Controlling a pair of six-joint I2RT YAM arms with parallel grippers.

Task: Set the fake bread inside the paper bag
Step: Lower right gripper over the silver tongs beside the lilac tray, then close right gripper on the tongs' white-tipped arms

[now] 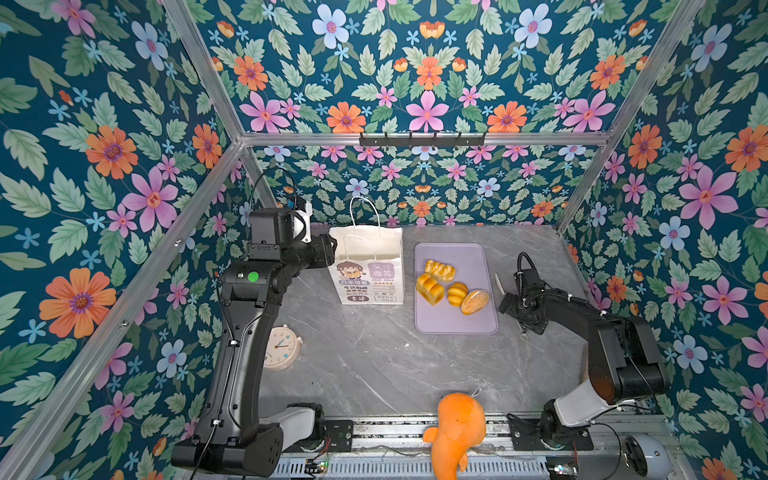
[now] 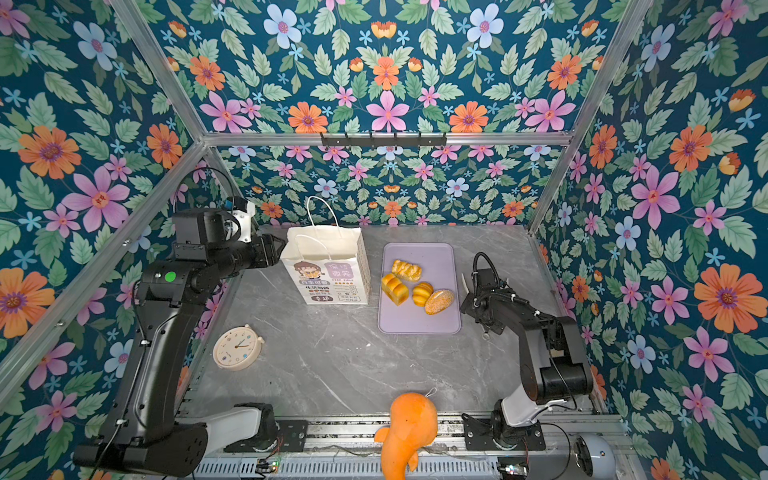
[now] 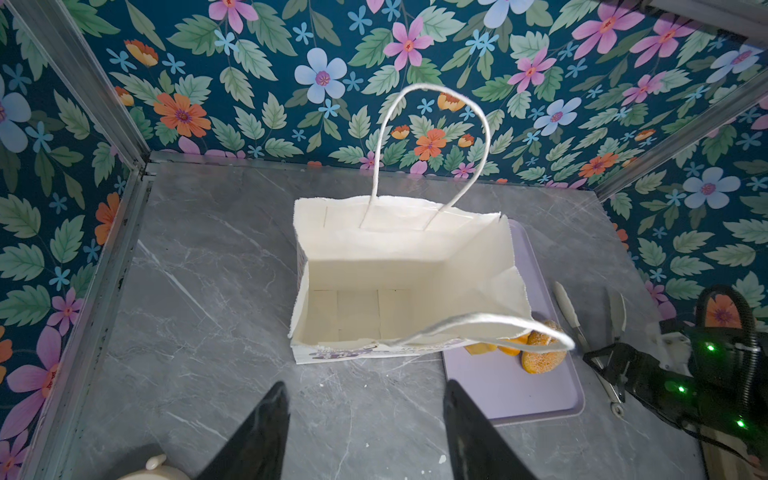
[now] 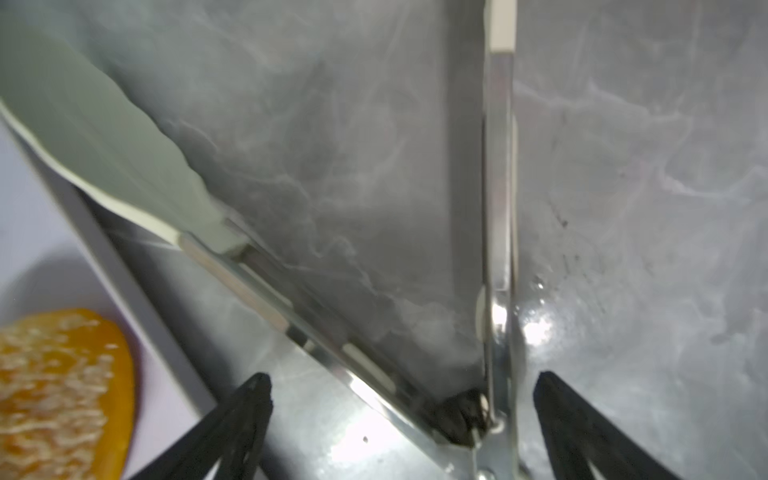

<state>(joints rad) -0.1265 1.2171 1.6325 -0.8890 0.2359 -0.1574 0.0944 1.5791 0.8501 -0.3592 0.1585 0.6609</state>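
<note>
Left fingers point(image 3: 266, 428) gape empty before the upright white paper bag point(image 3: 395, 257); right fingers point(image 4: 241, 415) spread wide, straddling silver metal tongs point(image 4: 498, 208) on the grey marbled surface point(image 4: 623, 166).

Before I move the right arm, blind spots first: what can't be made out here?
- Metal tongs with white tips: both top views, middle covered by the right gripper; right wrist view, blurred.
- Glazed braided roll: left wrist view, hidden behind the upright white paper bag.
- Oval seeded roll: right wrist view, cut off by the edge.
- Bag's printed text: top views, too small.
</note>
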